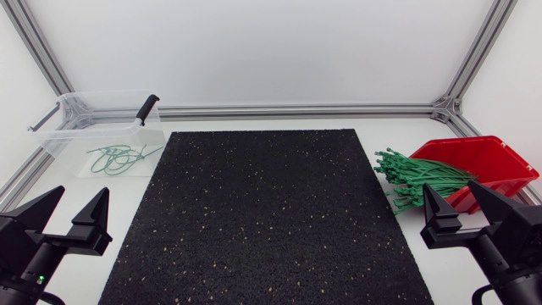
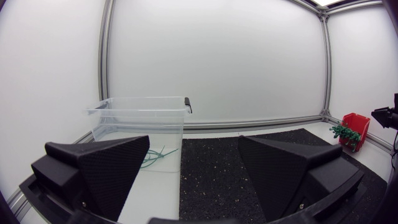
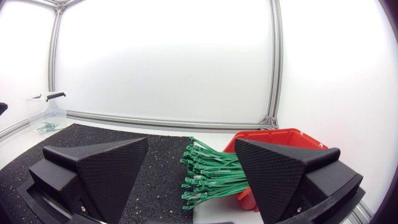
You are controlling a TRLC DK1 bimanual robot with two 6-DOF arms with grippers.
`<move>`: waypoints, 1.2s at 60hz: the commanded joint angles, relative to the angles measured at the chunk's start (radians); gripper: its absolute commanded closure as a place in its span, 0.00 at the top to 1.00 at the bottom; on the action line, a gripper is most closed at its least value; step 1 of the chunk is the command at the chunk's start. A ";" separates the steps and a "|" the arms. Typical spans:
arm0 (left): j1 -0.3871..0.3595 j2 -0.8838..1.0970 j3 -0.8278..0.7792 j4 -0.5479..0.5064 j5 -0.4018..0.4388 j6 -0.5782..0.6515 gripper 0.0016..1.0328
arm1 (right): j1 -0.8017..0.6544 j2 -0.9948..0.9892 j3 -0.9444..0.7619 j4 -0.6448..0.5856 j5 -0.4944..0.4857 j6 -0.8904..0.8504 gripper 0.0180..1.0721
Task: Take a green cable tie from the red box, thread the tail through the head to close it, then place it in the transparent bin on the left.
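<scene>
My left gripper (image 1: 83,190) hovers well above the table at the near left corner, beside the black speckled rubber mat (image 1: 262,212). Its jaws are spread wide with nothing between them. My right gripper (image 1: 449,185) sits at the near right corner, jaws equally wide apart and holding nothing. It is just short of the bundle of loose green cable ties (image 1: 419,176).

That bundle spills out of the open front of the red plastic box (image 1: 495,161). The ties lie roughly side by side, with their ends fanning onto the table at the mat's right edge. Seen from the right wrist, they lie ahead of my open fingers, close to the right-hand one.

The transparent plastic bin (image 1: 72,127) with black handle clips stands at the far left, just off the mat's corner. A few looped green ties (image 1: 118,158) lie tangled on its floor.
</scene>
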State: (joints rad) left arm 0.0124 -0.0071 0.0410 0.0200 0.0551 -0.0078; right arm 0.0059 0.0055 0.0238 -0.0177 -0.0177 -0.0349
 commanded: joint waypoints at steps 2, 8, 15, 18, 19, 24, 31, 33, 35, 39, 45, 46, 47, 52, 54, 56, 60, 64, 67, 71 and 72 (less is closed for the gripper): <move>-0.003 -0.005 -0.043 -0.009 0.006 -0.024 0.96 | 0.005 -0.012 -0.024 0.013 0.002 -0.014 0.97; -0.006 -0.005 -0.043 -0.009 0.006 -0.024 0.96 | 0.006 -0.012 -0.024 0.016 0.002 -0.014 0.97; -0.006 -0.005 -0.043 -0.009 0.006 -0.024 0.96 | 0.006 -0.012 -0.021 0.019 0.002 -0.014 0.97; -0.006 -0.005 -0.043 -0.009 0.006 -0.024 0.96 | 0.006 -0.012 -0.018 0.021 0.002 -0.014 0.97; -0.006 -0.005 -0.043 -0.009 0.006 -0.024 0.96 | 0.006 -0.012 -0.015 0.021 0.002 -0.014 0.97; -0.008 -0.005 -0.043 -0.009 0.008 -0.024 0.96 | 0.002 -0.012 0.010 0.022 0.002 -0.013 0.96; -0.009 -0.005 -0.043 -0.009 0.006 -0.024 0.96 | 0.000 0.011 0.074 0.016 0.013 -0.013 0.96; -0.009 -0.005 -0.043 -0.009 0.006 -0.024 0.96 | 0.000 0.036 0.100 0.016 0.019 -0.013 0.96; -0.009 -0.005 -0.043 -0.009 0.006 -0.024 0.96 | 0.000 0.065 0.128 0.016 0.022 -0.013 0.96; -0.011 -0.005 -0.043 -0.009 0.006 -0.024 0.96 | 0.000 0.122 0.182 0.019 0.025 -0.013 0.96; -0.012 -0.005 -0.043 -0.009 0.006 -0.024 0.96 | -0.001 0.214 0.269 0.019 0.035 -0.011 0.96; -0.012 -0.005 -0.043 -0.009 0.006 -0.024 0.96 | -0.001 0.231 0.286 0.018 0.035 -0.013 0.96; -0.012 -0.005 -0.043 -0.009 0.008 -0.024 0.96 | -0.001 0.243 0.300 0.016 0.036 -0.011 0.96; -0.012 -0.005 -0.043 -0.009 0.008 -0.024 0.96 | -0.015 0.343 0.412 -0.011 0.041 -0.013 0.96; -0.012 -0.005 -0.043 -0.009 0.006 -0.024 0.96 | -0.018 0.383 0.456 -0.034 0.041 -0.011 0.96; -0.012 -0.005 -0.043 -0.009 0.006 -0.024 0.96 | -0.023 0.413 0.501 -0.064 0.041 -0.011 0.96; -0.011 -0.005 -0.043 -0.009 0.006 -0.024 0.96 | -0.024 0.479 0.579 -0.117 0.038 -0.013 0.96; -0.009 -0.005 -0.043 -0.009 0.006 -0.024 0.96 | -0.026 0.537 0.648 -0.166 0.024 -0.017 0.96; -0.011 -0.005 -0.043 -0.009 0.006 -0.024 0.96 | -0.041 0.584 0.697 -0.212 -0.031 -0.040 0.96; -0.011 -0.005 -0.043 -0.009 0.006 -0.024 0.96 | -0.069 0.623 0.735 -0.252 -0.082 -0.051 0.96; -0.011 -0.005 -0.043 -0.009 0.006 -0.024 0.96 | -0.080 0.637 0.749 -0.266 -0.097 -0.068 0.96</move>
State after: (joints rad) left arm 0.0097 -0.0067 0.0410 0.0200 0.0547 -0.0078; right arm -0.0425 0.5865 0.7208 -0.2379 -0.0803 -0.0593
